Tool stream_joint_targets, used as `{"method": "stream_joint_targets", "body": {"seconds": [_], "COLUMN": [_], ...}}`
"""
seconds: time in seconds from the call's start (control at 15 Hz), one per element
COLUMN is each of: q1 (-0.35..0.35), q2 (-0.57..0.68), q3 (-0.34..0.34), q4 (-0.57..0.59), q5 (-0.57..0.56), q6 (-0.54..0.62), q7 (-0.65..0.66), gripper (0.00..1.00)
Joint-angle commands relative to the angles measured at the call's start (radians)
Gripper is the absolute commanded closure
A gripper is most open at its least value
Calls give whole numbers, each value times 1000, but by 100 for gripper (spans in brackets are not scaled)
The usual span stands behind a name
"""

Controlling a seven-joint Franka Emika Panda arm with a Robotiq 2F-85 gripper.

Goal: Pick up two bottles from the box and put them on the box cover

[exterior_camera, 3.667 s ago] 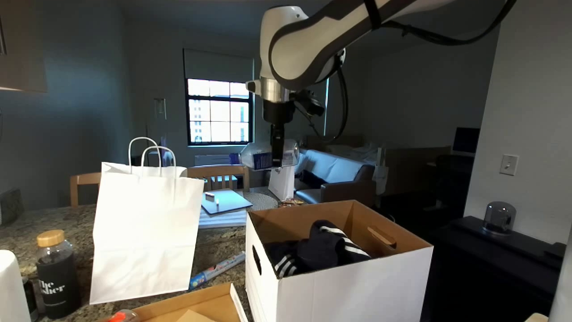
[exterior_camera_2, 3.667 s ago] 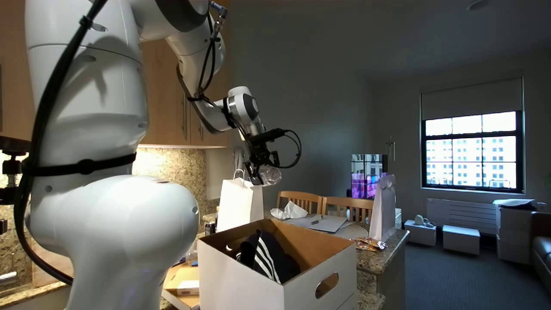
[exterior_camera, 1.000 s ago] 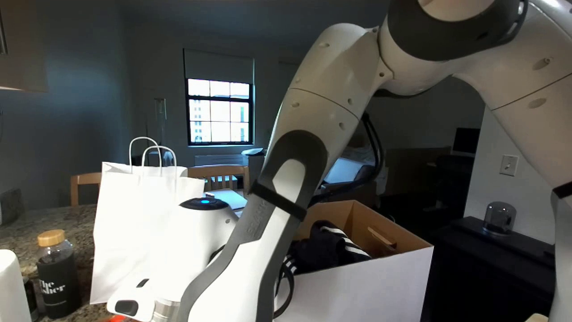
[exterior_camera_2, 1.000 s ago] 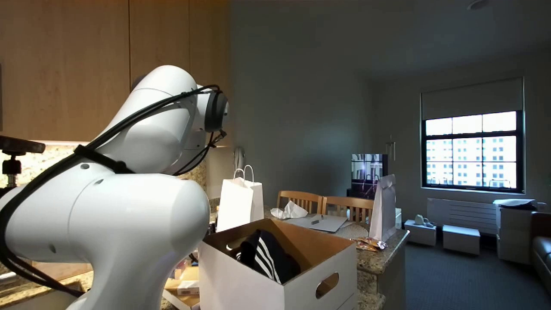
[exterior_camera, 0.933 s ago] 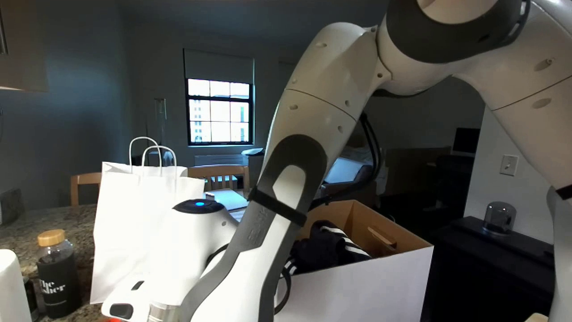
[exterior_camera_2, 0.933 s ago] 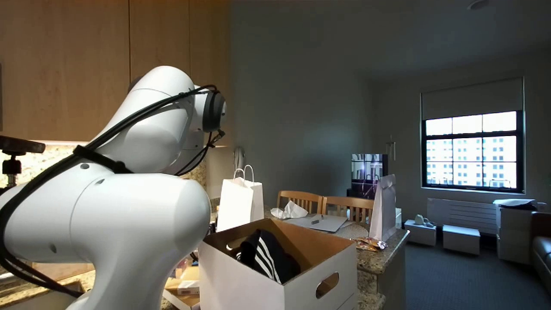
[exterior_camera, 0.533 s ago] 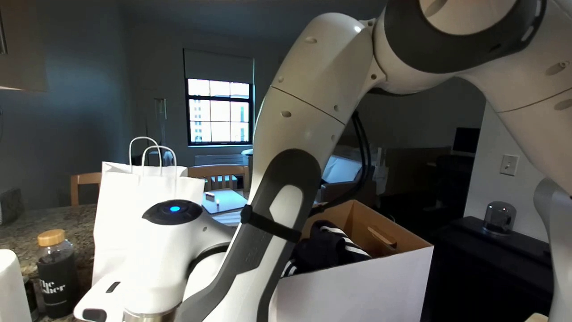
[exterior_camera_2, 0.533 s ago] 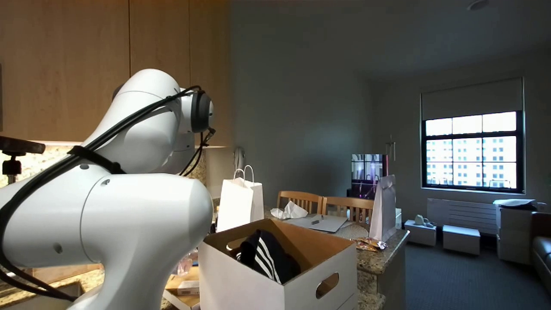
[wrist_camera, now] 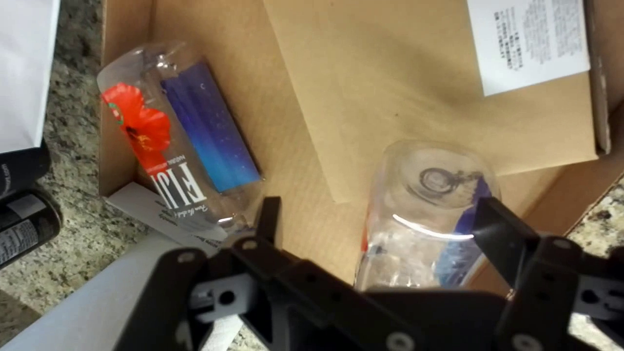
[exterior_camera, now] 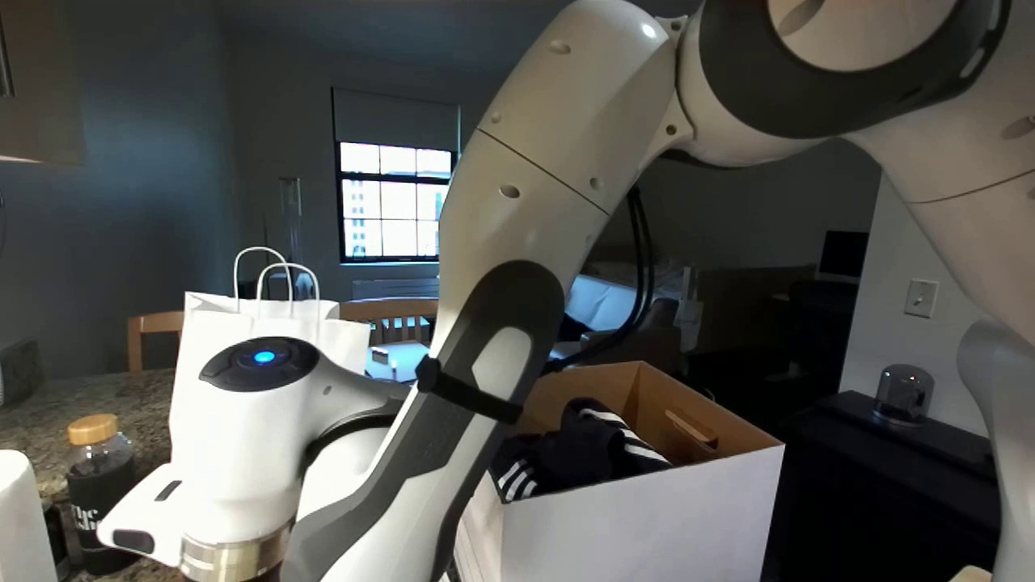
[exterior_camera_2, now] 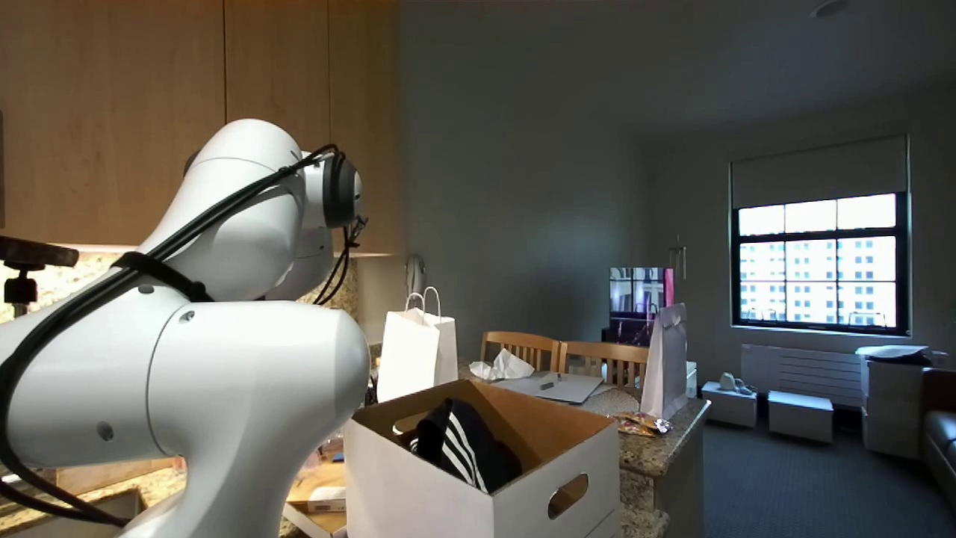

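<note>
Lying on its side in the box cover (wrist_camera: pixel 287 161), a FIJI water bottle (wrist_camera: pixel 183 139) shows its brand in large white letters next to a red flower, with a blue panel alongside; the finer print is too small to read. A second clear plastic bottle (wrist_camera: pixel 419 234) is in the box cover too, with a blue label and a sliver of red, its wording unreadable; flat or tilted, I cannot tell. It is between the fingers (wrist_camera: pixel 504 239), which are spread wide and loose, gripping neither bottle. One tip is well clear of it, near an end of the FIJI one; the other overlaps the blue label, and whether they touch cannot be told. A white sticker (wrist_camera: pixel 531 44) with rows of dark print, too small to read, is on a brown cardboard piece (wrist_camera: pixel 390 73). On the granite table (wrist_camera: pixel 73 126), a black container (wrist_camera: pixel 29 224) carries pale print. In both exterior views the white cardboard box (exterior_camera_2: pixel 418 486) holds black clothing (exterior_camera_2: pixel 489 448) with white stripes.
</note>
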Motion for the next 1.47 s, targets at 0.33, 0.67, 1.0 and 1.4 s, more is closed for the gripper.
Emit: {"method": "stream_joint_targets", "body": {"seconds": [0.33, 0.67, 1.0, 1.4], "q1": [-175, -378, -470, -567], "q2": [-175, -284, -385, -541], "q3": [85, 159, 180, 151], "q4": [30, 93, 126, 27], "q5": [-23, 48, 69, 86], "q6": [-268, -481, -708, -720], "q7": [-69, -162, -98, 121], "gripper": [0, 0, 0, 0]}}
